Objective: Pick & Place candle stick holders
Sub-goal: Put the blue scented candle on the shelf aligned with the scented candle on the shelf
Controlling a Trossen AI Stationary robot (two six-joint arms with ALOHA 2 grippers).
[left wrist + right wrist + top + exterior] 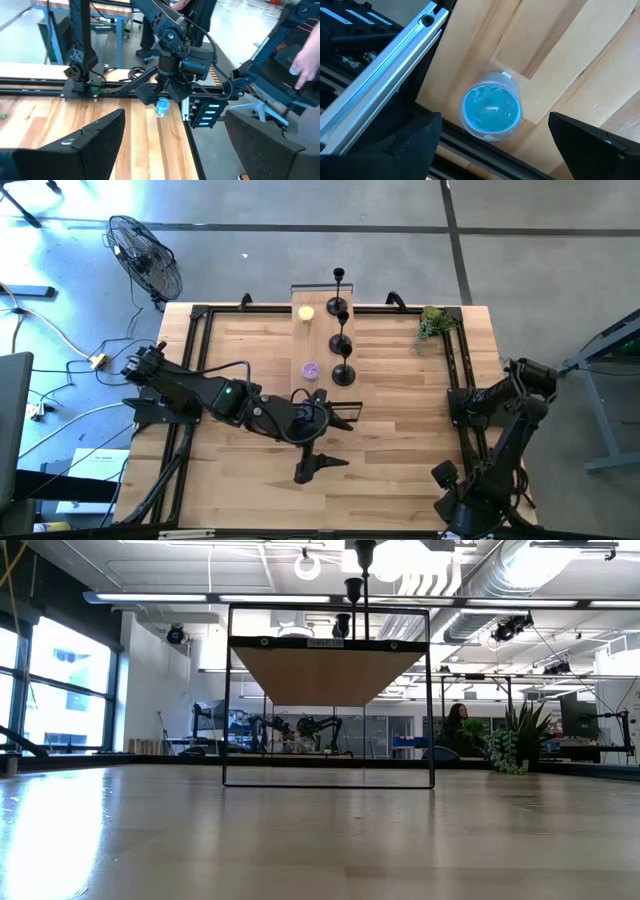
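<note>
Holders (342, 345) beyond left end effector (328, 464)

Three matte-black candle stick holders (342, 343) with round disc bases; one yellow candle (306, 313), one purple candle (310, 369), one blue candle (491, 111); one green plant sprig (433, 324).

Left gripper (322, 463) open over the table's near middle; right arm folded, its gripper (490, 142) open

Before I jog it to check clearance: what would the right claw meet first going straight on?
Probably the small clear cup with blue contents, centred between the open right claw fingers on the wooden table; depth unclear.
</note>
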